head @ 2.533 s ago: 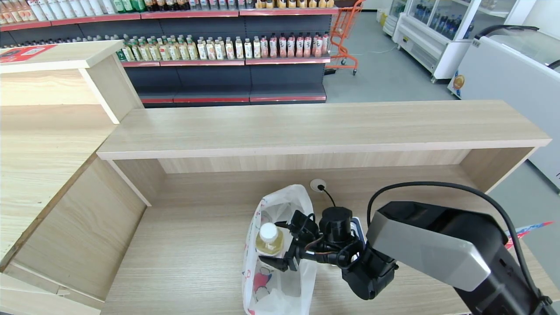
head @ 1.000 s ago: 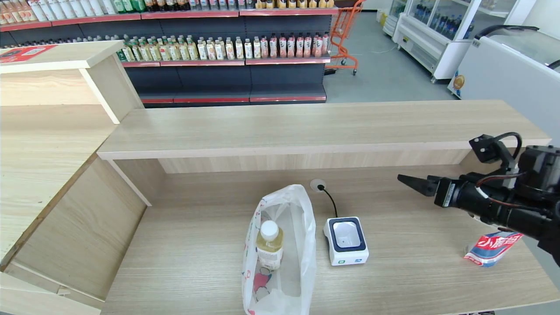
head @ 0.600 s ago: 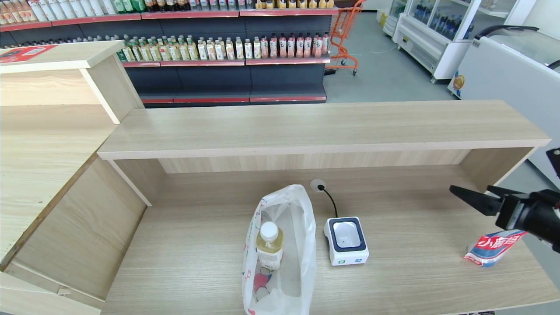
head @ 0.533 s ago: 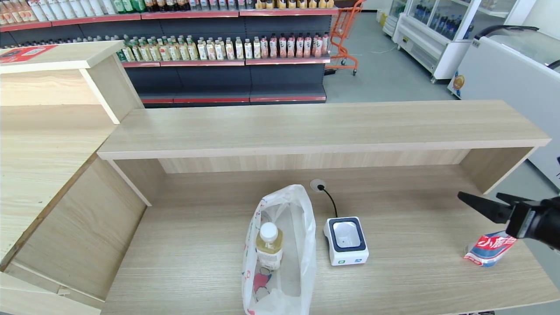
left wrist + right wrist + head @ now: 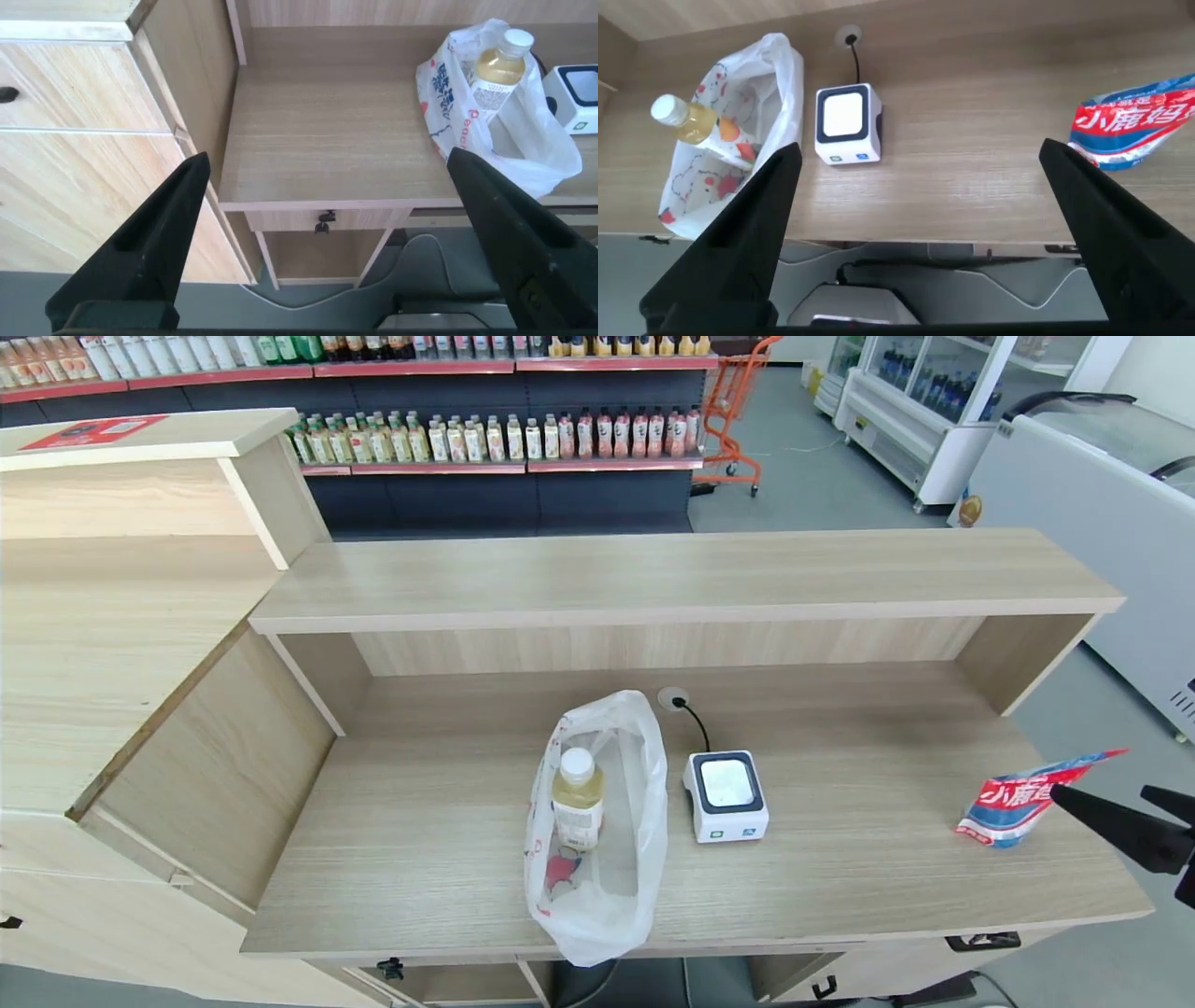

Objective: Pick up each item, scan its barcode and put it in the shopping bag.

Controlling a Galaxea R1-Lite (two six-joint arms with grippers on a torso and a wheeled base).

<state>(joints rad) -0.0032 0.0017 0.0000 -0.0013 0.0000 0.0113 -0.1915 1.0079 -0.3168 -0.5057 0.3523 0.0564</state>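
Wooden checkout counter (image 5: 840,877), left gripper (image 5: 327,157) and right gripper (image 5: 1100,791) with fingers wide apart, empty, right near snack packet (image 5: 1013,798).

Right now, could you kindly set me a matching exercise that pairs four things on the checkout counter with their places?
Things:
1. clear plastic bottle of yellow drink
2. white box-shaped barcode scanner
3. red, white and blue snack packet
4. white plastic shopping bag

Places:
A. by the right end of the wooden counter, near the open right tool
B. lying open, reaching the counter's front edge
C. inside the bag
D. mid-counter, cabled to the round hole behind it

Pairs: 1-C, 2-D, 3-A, 4-B.
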